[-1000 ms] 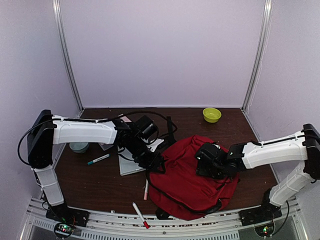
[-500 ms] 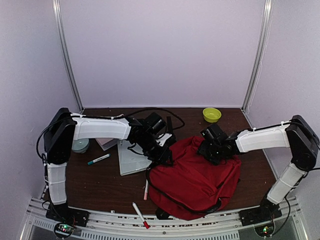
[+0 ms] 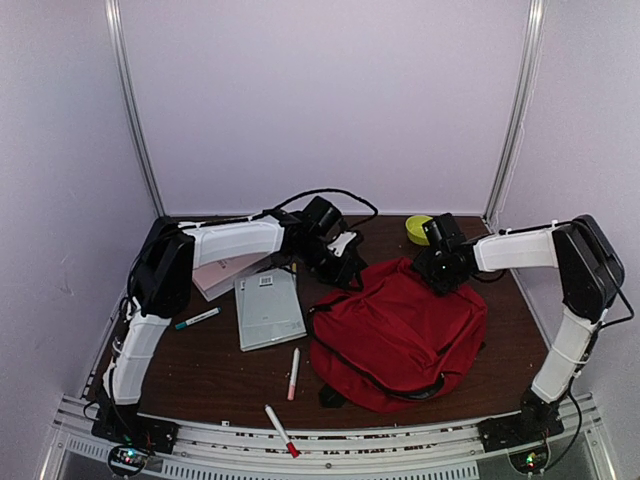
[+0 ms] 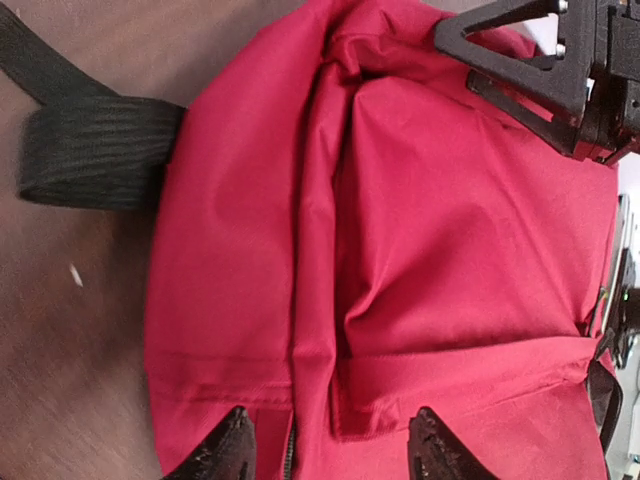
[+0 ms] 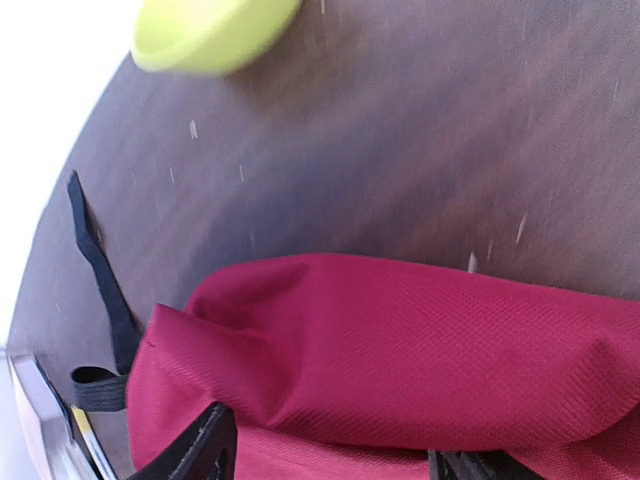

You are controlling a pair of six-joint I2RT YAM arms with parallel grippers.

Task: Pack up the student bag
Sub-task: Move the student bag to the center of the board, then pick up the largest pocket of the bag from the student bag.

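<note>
From above, the student bag point(image 3: 400, 335) lay flat on the right half of the surface point(image 3: 200, 380), with its near edge close to the front rail point(image 3: 200, 455). Bare wood showed between the bag's far edge and the back wall, and again in front of a grey notebook point(image 3: 268, 308) that lay just left of the bag. A teal marker point(image 3: 197, 318) lay left of the notebook. A white marker point(image 3: 293, 373) lay between the notebook and the bag, and a red-tipped marker point(image 3: 280, 430) lay at the front edge. The left hand point(image 3: 348, 268) was at the bag's far left corner and the right hand point(image 3: 443, 275) at its far edge. A green bowl point(image 3: 416, 228) sat just behind the right hand.

In the left wrist view, the left hand point(image 4: 330, 455) stood partly open with a red fold of the bag point(image 4: 430, 250) between its tips. It gripped nothing, and I could not tell whether it touched the fabric. A black strap point(image 4: 90, 150) lay on the wood beside the bag, and the right hand point(image 4: 540, 60) was at the bag's other corner.

In the right wrist view, the right hand point(image 5: 330, 460) was also spread and held nothing. It was over the bag's far edge point(image 5: 400, 350), and bare wood ran from there on to the bowl point(image 5: 210, 30).
</note>
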